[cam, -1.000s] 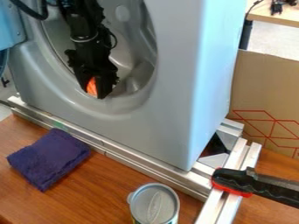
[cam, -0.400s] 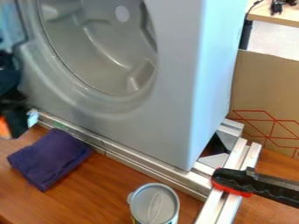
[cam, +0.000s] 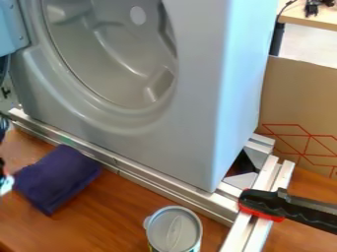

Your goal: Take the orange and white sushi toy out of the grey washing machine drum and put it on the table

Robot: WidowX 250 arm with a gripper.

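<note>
At the left edge of the camera view, just a sliver of the gripper [cam: 5, 182] shows, low over the wooden table and beside the left corner of a folded purple cloth [cam: 57, 178]. A small reddish spot is visible on that sliver, too little to identify. The cloth lies flat in front of a grey washer-like front panel [cam: 187, 123] with a round, hollow drum opening [cam: 115, 59]. Near the bottom edge stands a can [cam: 174, 230] with a silvery lid.
Metal rails [cam: 158, 184] run along the panel's base and turn toward the viewer at right. A black and red clamp [cam: 263, 204] grips the right rails. A cardboard sheet [cam: 296, 103] stands behind at right, and a light-blue panel [cam: 10, 29] is at upper left.
From inside the drum opening, with something orange at its tip, the gripper has moved out left and down, then farther past the left edge. Cloth and can have stayed put.
</note>
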